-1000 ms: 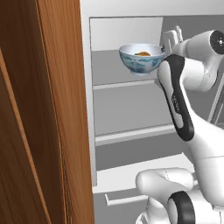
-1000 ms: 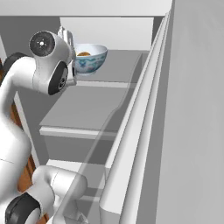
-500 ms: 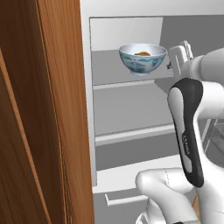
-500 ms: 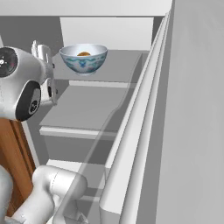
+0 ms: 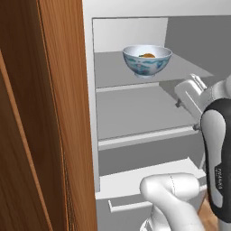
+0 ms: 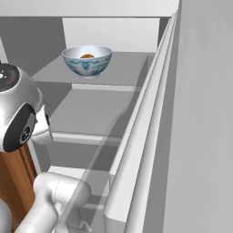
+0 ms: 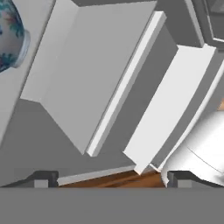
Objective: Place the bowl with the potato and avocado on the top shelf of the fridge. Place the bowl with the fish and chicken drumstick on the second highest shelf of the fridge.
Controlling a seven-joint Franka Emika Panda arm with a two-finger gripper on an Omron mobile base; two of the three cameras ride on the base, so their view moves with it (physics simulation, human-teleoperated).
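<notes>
From the left base view I saw the bowl [image 5: 147,59] standing on the fridge's [image 5: 135,31] top shelf [image 5: 113,67], potato [image 5: 147,55] inside, at 1 o'clock.

From the right, the bowl [image 6: 87,60] sat at 11 o'clock.

In the hand view my hand [image 7: 112,178] was spread apart, empty, the bowl [image 7: 9,35] at 10 o'clock.

Patterned bowl [image 6: 87,61] on the top shelf [image 6: 54,73] of the open fridge [image 6: 136,41], orange-brown potato [image 6: 87,56] inside
</notes>
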